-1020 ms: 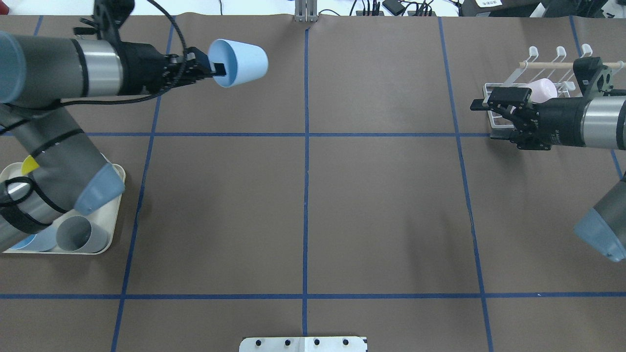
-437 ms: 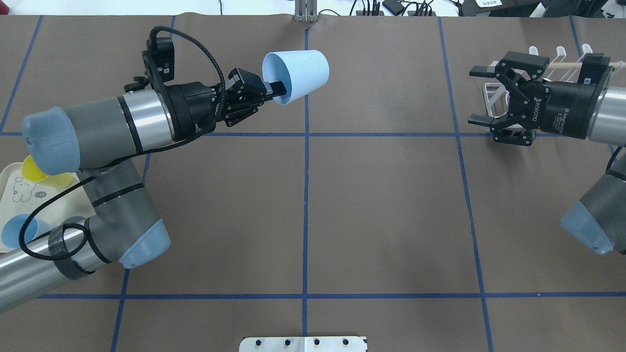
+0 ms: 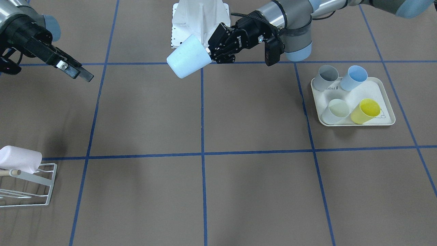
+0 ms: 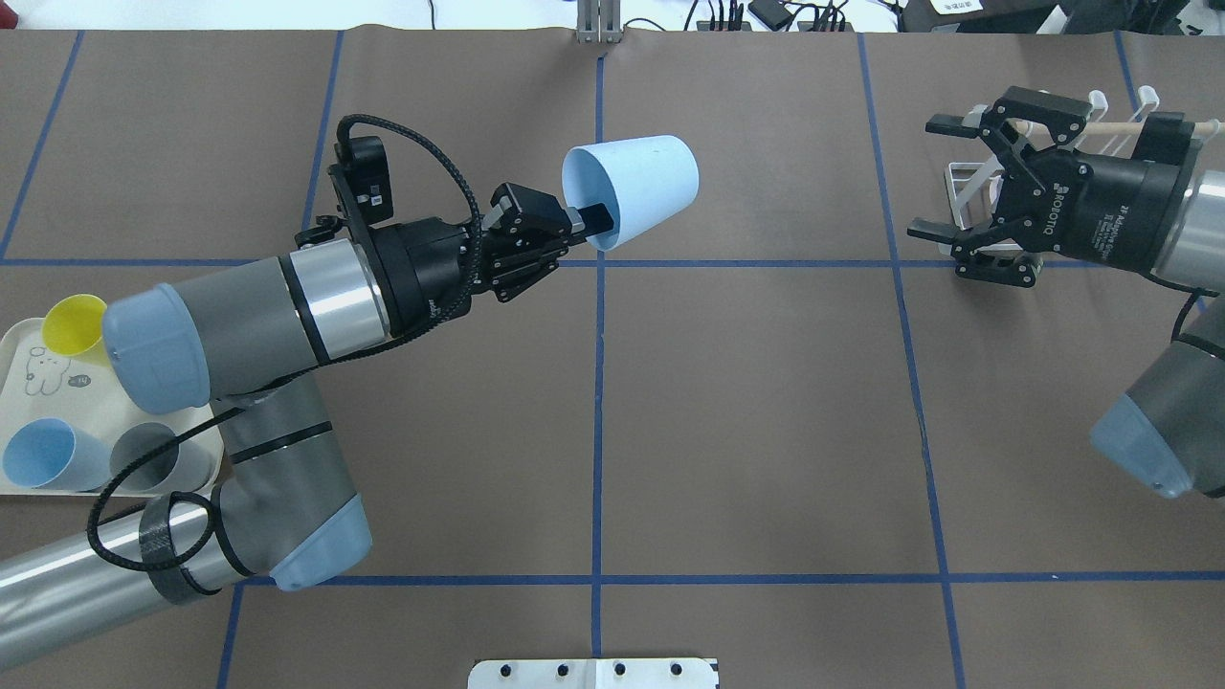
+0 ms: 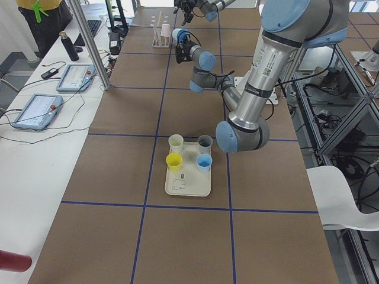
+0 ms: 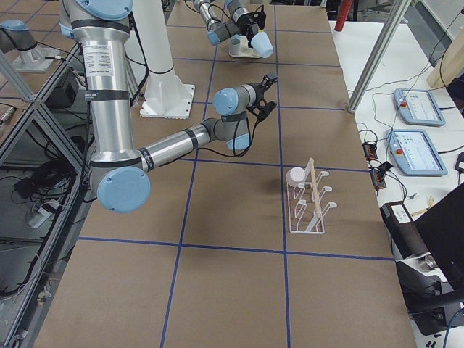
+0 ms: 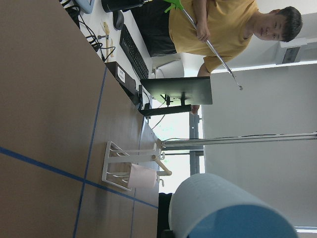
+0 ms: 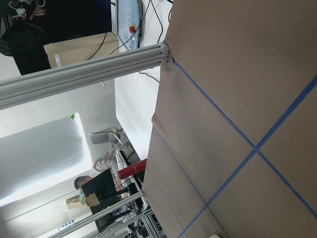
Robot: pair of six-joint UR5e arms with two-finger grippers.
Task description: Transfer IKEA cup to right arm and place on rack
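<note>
A light blue cup point(image 4: 636, 189) hangs on its side in the air near the table's centre line, its mouth toward my left arm. My left gripper point(image 4: 586, 218) is shut on its rim, one finger inside; both also show in the front view, the cup point(image 3: 187, 58) and the gripper point(image 3: 211, 54). My right gripper point(image 4: 933, 177) is open wide and empty, facing the cup from far right. The white wire rack point(image 4: 965, 188) with its wooden rod stands behind it, partly hidden, and holds a pink cup point(image 3: 17, 158). The rack also shows in the front view point(image 3: 47, 186).
A cream tray point(image 3: 387, 104) at my left holds a grey cup point(image 3: 326, 78), a blue cup point(image 3: 354, 78), a pale cup point(image 3: 336, 111) and a yellow cup point(image 3: 367, 111). Blue tape lines cross the brown table. A person stands beyond the table's end in the left wrist view.
My left arm has carried the blue cup rightward and nearer, from the far left to the centre line. My right gripper has left the rack's pink cup, turned and now faces left, open.
</note>
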